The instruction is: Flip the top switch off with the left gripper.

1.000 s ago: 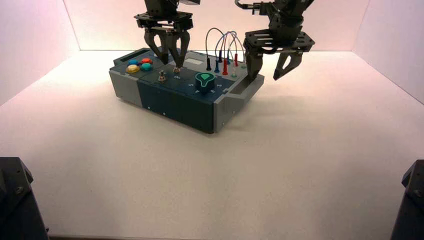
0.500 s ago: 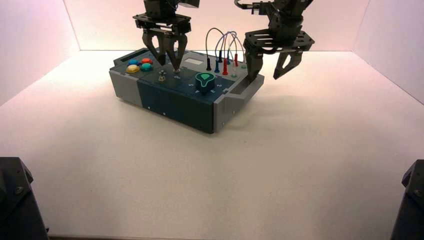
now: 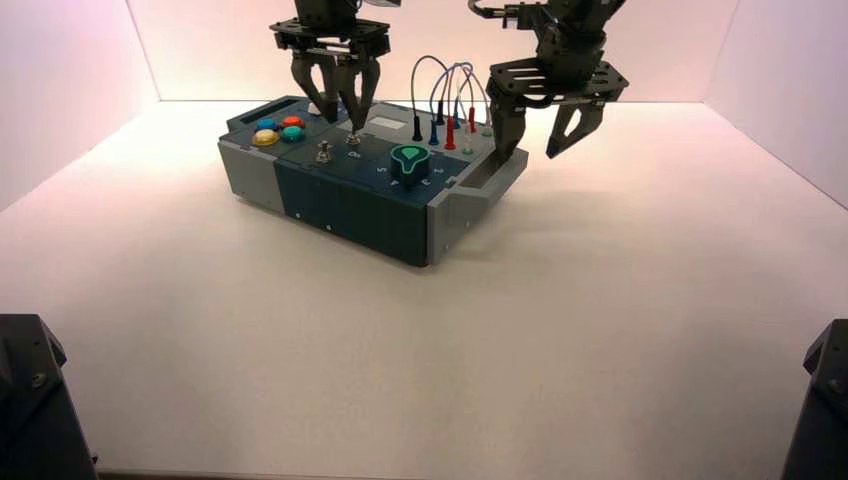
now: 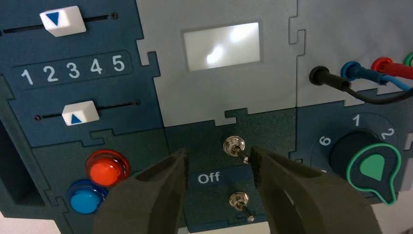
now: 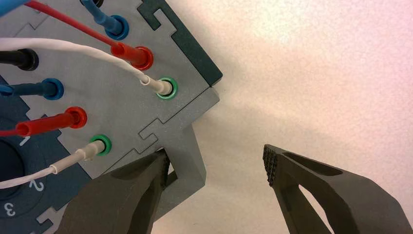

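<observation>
The top switch (image 4: 234, 146) (image 3: 353, 152) is a small metal toggle just below the white display (image 4: 221, 45). Its dark lever leans toward the side of the "Off" lettering (image 4: 208, 178). My left gripper (image 4: 217, 155) (image 3: 342, 122) hangs open just above it and holds nothing. Its fingers straddle the lettering, and one fingertip (image 4: 255, 157) sits right beside the lever's tip. The twin toggle (image 4: 239, 200) (image 3: 324, 153) lies between the fingers, closer to the wrist. My right gripper (image 3: 527, 152) (image 5: 216, 163) is open and empty at the box's right corner.
On the box are a green knob (image 4: 372, 168) (image 3: 408, 160) with numbers round it, two white sliders (image 4: 62, 20) (image 4: 80, 113), and red (image 4: 107, 166) and blue (image 4: 86, 197) buttons. Plugged wires (image 3: 445, 95) arch up between the two arms. One right finger (image 5: 146, 180) is against the box's corner handle.
My left gripper has shifted slightly over the top switch. The right arm and the box have not moved.
</observation>
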Controlling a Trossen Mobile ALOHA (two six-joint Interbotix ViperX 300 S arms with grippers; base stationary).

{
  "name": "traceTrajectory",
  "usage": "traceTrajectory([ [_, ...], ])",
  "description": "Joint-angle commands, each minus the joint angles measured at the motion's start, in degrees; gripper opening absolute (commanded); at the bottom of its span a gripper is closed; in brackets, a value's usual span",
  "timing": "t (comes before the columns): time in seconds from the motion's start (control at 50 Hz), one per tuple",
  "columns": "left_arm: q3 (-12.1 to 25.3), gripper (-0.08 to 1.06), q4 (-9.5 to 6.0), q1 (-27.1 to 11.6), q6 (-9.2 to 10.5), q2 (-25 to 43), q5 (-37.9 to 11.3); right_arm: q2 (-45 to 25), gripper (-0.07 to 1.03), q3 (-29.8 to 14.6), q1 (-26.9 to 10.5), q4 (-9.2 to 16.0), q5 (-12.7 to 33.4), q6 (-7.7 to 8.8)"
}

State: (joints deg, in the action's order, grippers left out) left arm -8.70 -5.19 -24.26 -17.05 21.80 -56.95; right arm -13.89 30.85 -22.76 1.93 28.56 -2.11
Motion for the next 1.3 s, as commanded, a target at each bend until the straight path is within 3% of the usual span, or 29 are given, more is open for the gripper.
traceTrajectory([
  [0.02, 1.5, 0.63, 0.18, 0.3, 0.35, -0.8, -0.4, 0.3, 0.99, -1.0, 0.1, -0.9, -0.9, 0.09],
  [0.46, 1.8, 0.62, 0.35, 1.1, 1.67, -0.4, -0.7, -0.5, 0.99, -0.7, 0.5, -1.8, -0.9, 0.0],
  [0.84, 1.8, 0.31, 0.44, 2.0, 3.34, -0.4, -0.6, -1.1, 0.99, -0.4, 0.6, -2.3, -1.0, -0.18],
  [1.3, 1.5, 0.28, 0.26, 3.0, 3.43, -1.1, -1.0, -1.8, 0.99, 1.4, 1.3, -2.5, -2.9, -0.35],
])
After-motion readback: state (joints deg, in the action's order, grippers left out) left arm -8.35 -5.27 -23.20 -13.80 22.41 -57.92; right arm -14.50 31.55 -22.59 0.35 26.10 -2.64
